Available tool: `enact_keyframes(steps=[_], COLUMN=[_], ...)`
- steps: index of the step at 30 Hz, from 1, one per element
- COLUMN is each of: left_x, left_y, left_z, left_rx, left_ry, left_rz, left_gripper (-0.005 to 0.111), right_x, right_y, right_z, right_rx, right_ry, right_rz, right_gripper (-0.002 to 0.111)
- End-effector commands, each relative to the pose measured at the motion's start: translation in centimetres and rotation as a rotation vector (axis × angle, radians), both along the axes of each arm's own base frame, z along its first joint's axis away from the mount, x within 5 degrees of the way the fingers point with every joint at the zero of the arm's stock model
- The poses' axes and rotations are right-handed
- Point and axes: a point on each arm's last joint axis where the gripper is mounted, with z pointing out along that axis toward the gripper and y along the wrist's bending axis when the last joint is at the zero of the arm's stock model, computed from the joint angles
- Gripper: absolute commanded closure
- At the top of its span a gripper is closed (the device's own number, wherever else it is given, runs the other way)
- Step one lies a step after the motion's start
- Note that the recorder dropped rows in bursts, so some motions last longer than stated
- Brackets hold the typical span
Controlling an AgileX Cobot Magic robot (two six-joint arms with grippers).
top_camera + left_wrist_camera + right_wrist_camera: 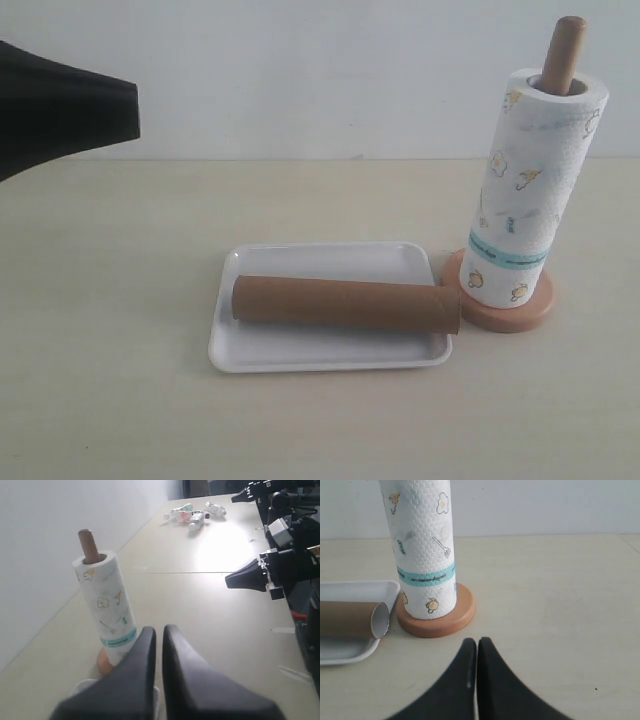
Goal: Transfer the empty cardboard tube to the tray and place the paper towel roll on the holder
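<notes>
Most holder [565, 50] dowel hidden inside paper towel roll [530, 190].

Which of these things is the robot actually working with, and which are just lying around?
Part of the job:
- empty cardboard tube, lying in the tray
- paper towel roll, on the holder

Just lying about:
- small bottles farther along the table
- black equipment at the table's side
</notes>
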Motion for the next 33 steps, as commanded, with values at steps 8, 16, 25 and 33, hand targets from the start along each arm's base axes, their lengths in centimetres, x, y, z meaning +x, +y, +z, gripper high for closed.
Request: enact_keyframes(steps=[8, 16, 25, 33], left_x=[1.2, -2.8, -8.3, -10.2], left_y=[4.1, 7.8, 9.0, 9.1], left_z=[2.8, 3.1, -1.5, -3.8], left_rx=[0.004, -0.188, -0.477, -0.4], left_ry=[-0.198, -0.15, 0.013, -0.096], left_rz=[0.714, 1.16, 1.22, 1.183], left_gripper=[0.103, 0.103, 0.103, 0.103], right_x=[0.0, 0.0, 0.0, 0.0], right_y=[0.0, 0.0, 0.0, 0.0], right_z=[0.1, 0.1, 0.1, 0.1], right_rx=[-0.004, -0.004, -0.004, -0.004], right_ry=[-0.01, -0.01, -0.01, -0.01], right_rz=[-0.006, -0.006, -0.006, -0.006], right_gripper=[0.109, 0.109, 0.109, 0.109])
